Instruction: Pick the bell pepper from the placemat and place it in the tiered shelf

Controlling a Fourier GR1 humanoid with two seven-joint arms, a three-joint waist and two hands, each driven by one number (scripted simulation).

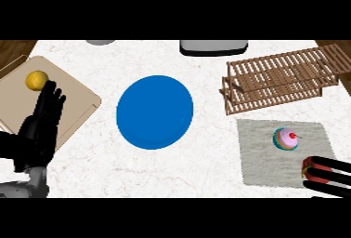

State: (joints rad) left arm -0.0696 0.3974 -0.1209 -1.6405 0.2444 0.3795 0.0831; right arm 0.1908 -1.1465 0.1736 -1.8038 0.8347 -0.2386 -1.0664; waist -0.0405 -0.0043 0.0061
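Fingers (329,163) of the black right hand (328,175) sit nearest you, at the lower right corner, stretched out straight over a red bell pepper (306,166) with a yellowish patch on its left end. Most of the pepper is hidden under the hand; you see only its left side. It lies at the right edge of the grey woven placemat (264,160), so note it as not yet lifted clear, though you cannot tell whether it touches the cloth.

At the lower left the black left hand (40,128) stands open, fingers straight and pointing up the view, resting over the near edge of the tan square board (75,104). Nothing is held in it.

Further up the placemat, just above the right hand but apart from it, you find a small cupcake with pink icing and a red cherry (286,138).

Mid-counter, between board and placemat, lies the round blue plate (155,111), bare.

On the board's far part, just past the left fingertips, sits a yellow lemon (36,80).

Beyond the placemat, at upper right, stands the brown wooden slatted tiered shelf (284,76), its slats unoccupied.

Farthest off, at the top edge of the white marbled counter (171,172), you see a grey rounded-rectangle object (212,46) and, left of it, a smaller grey round thing (100,42), both cut off.
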